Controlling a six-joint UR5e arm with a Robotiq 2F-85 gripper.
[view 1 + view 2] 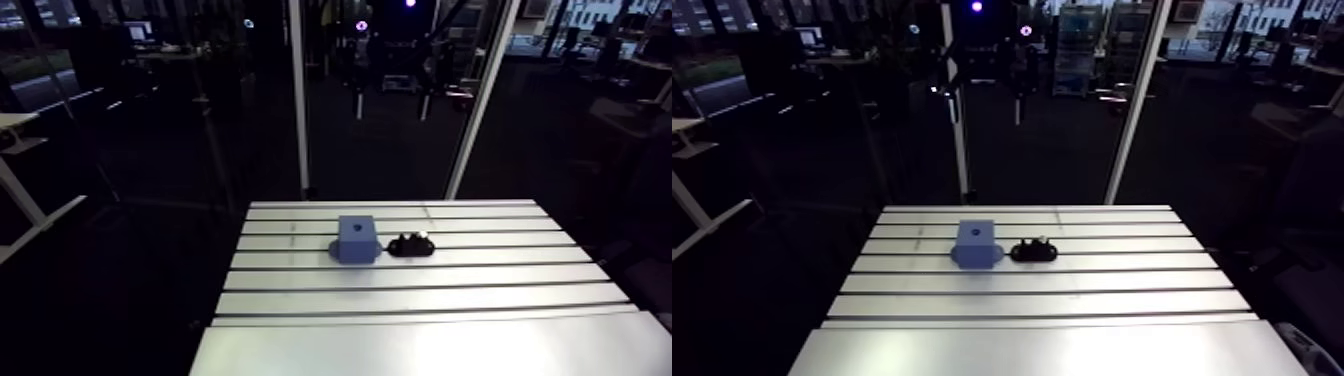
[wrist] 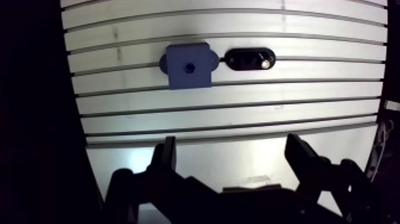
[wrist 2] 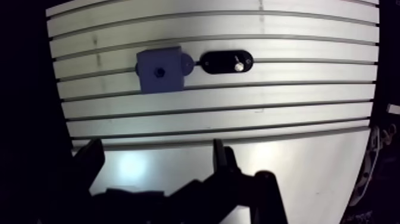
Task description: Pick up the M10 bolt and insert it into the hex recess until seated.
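Two fingers (image 2: pixel 168 156) of the pincer (image 2: pixel 232 149) are standing wide apart, gripping nothing, hovering over the near part of the bench (image 2: pixel 238 113). Farther off, the M10 bolt (image 2: pixel 262 61) is sitting in a black oval holder (image 2: pixel 241 59), just beside the blue block (image 2: pixel 188 65), whose top is carrying the hex recess (image 2: pixel 189 68).

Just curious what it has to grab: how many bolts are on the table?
1. The bolt sits in the black holder beside the blue block, ahead of the open pincer. No other shows.
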